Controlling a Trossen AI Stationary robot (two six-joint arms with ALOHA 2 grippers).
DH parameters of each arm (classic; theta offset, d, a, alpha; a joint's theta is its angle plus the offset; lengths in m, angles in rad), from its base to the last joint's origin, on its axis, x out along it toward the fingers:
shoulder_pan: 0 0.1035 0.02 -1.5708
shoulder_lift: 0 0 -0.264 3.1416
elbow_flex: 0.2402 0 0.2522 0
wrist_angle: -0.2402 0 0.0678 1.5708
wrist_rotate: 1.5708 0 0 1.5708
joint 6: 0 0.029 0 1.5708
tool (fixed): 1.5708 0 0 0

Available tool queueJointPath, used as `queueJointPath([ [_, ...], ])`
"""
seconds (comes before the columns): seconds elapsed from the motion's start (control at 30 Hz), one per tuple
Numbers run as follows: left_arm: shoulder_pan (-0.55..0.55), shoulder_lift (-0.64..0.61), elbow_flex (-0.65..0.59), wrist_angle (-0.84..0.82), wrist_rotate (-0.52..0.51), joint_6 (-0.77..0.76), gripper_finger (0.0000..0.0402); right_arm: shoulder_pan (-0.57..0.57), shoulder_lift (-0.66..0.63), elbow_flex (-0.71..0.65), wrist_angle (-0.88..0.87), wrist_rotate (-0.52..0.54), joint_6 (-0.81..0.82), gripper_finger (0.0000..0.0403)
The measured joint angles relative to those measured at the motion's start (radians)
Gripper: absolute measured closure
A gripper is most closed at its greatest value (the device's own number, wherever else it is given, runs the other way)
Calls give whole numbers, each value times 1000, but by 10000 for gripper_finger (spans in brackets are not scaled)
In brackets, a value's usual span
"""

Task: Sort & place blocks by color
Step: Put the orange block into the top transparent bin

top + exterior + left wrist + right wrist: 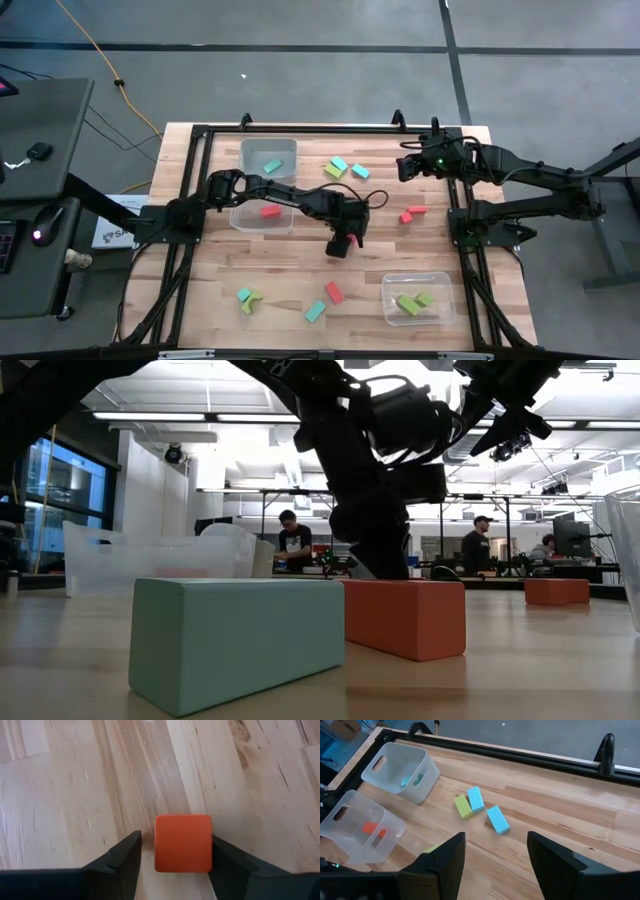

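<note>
While the left gripper [343,243] hung low over mid-table, a red cube [182,843] sat between its fingers [122,865]: one finger touched a side, the other stood just off, so not clamped. Right gripper [408,166] waited near the far edge, fingers [445,857] apart, empty. Far bin [268,153] held a cyan block [272,166], next bin [262,217] a red one [269,211], near-right bin [417,299] green ones [413,302]. Loose blocks lay beside: cyan pair [486,810] with a green block [463,806], two reds [411,213], more along the near edge.
</note>
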Motion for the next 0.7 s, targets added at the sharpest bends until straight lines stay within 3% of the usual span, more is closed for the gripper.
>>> queueJointPath([
  [0.33,0,-24,0,-61,4,0,326,0,0,0,-20,0,0,199],
  [0.7,46,-188,0,-121,-2,-33,319,0,0,0,-22,11,-1,199],
])
